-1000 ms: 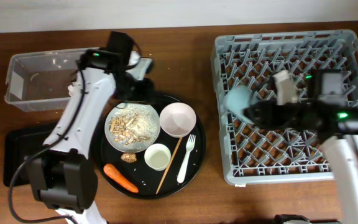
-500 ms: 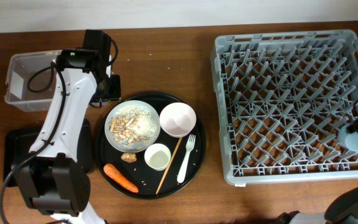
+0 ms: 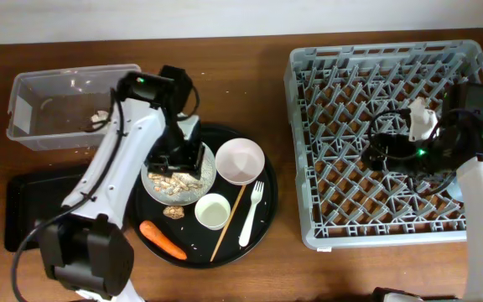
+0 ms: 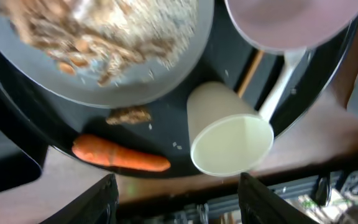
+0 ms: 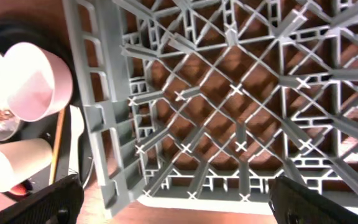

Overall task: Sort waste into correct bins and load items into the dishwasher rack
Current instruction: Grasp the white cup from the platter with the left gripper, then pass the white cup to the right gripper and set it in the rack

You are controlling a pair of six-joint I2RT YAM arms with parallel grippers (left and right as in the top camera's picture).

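The white plate (image 3: 179, 172) with beige food scraps (image 4: 98, 31) sits on the round black tray, with the pink bowl (image 3: 240, 159), small white cup (image 3: 212, 211), fork (image 3: 250, 214), chopstick (image 3: 227, 222), carrot (image 3: 162, 239) and a food chunk (image 3: 173, 212). My left gripper (image 3: 183, 158) hangs open and empty over the plate; in the left wrist view (image 4: 178, 186) the cup (image 4: 229, 140) and carrot (image 4: 120, 154) lie ahead of its fingers. My right gripper (image 3: 382, 153) is open and empty over the middle of the grey rack (image 3: 309, 67). The blue cup shows partly in the rack beside my right arm; the red wrapper is out of view.
The clear tub (image 3: 23, 88) stands at the back left with a few small pale bits inside. The shallow black tray (image 3: 19, 210) lies in front of it, partly under my left arm. The round black tray (image 3: 262, 222) sits between the bins and the rack.
My left arm has swung from the clear tub back over the plate. My right arm is over the rack's middle again, and the blue cup it held a second ago shows partly beside it.
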